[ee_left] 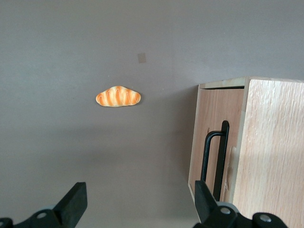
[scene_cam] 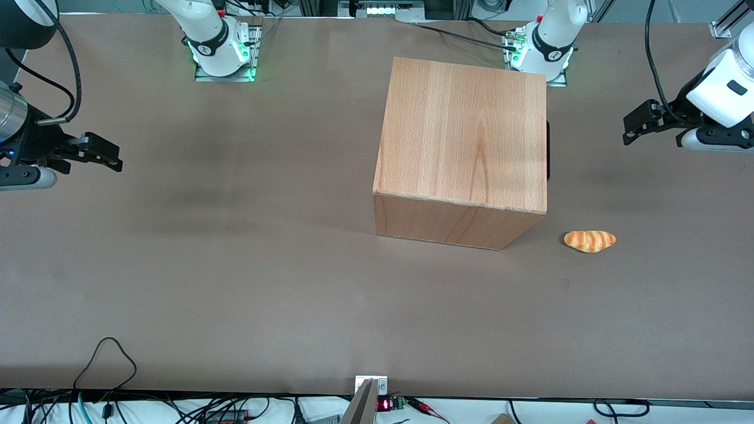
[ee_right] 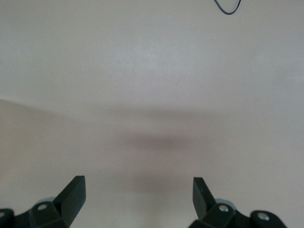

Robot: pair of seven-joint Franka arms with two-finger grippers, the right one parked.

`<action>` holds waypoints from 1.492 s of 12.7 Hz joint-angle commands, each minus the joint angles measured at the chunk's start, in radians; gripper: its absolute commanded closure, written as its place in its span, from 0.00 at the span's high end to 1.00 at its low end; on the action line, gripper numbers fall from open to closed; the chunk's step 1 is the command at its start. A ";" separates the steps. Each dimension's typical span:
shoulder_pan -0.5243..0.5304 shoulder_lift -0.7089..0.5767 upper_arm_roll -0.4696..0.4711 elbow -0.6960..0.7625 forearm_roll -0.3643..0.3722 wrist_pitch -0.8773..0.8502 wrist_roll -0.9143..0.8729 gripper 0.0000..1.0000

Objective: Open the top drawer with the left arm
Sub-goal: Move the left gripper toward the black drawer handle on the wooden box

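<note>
The wooden cabinet (scene_cam: 462, 141) stands on the table with its front turned toward the working arm's end. In the front view only a black sliver of handle (scene_cam: 548, 150) shows at that edge. The left wrist view shows the cabinet front with the top drawer (ee_left: 236, 124) pushed in flush, just under the top panel, and its slim black bar handle (ee_left: 222, 152). My left arm's gripper (scene_cam: 629, 131) hangs above the table, well apart from the cabinet front toward the working arm's end. Its fingers are open and empty in the wrist view (ee_left: 137, 190).
A toy bread roll (scene_cam: 589, 241) lies on the brown table (scene_cam: 235, 265), nearer the front camera than the gripper and beside the cabinet's near corner; it also shows in the left wrist view (ee_left: 118, 97). A single black handle (ee_left: 205, 159) sits on the cabinet front.
</note>
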 commanded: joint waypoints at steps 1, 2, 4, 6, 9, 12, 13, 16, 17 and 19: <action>0.006 -0.007 0.000 -0.002 0.000 -0.009 0.013 1.00; 0.015 -0.004 0.000 0.001 -0.001 -0.009 0.010 1.00; 0.023 0.036 -0.003 0.024 -0.003 -0.012 0.004 1.00; 0.026 0.076 -0.001 0.048 -0.013 -0.037 0.007 1.00; 0.010 0.122 -0.012 0.050 -0.023 -0.065 0.004 1.00; -0.007 0.222 -0.014 0.056 -0.039 -0.079 0.015 1.00; -0.005 0.226 -0.014 0.056 -0.043 -0.081 0.015 1.00; 0.003 0.248 -0.014 0.055 -0.043 -0.084 0.015 1.00; 0.003 0.257 -0.014 0.053 -0.043 -0.096 0.025 1.00; 0.004 0.279 -0.014 0.055 -0.044 -0.134 0.102 1.00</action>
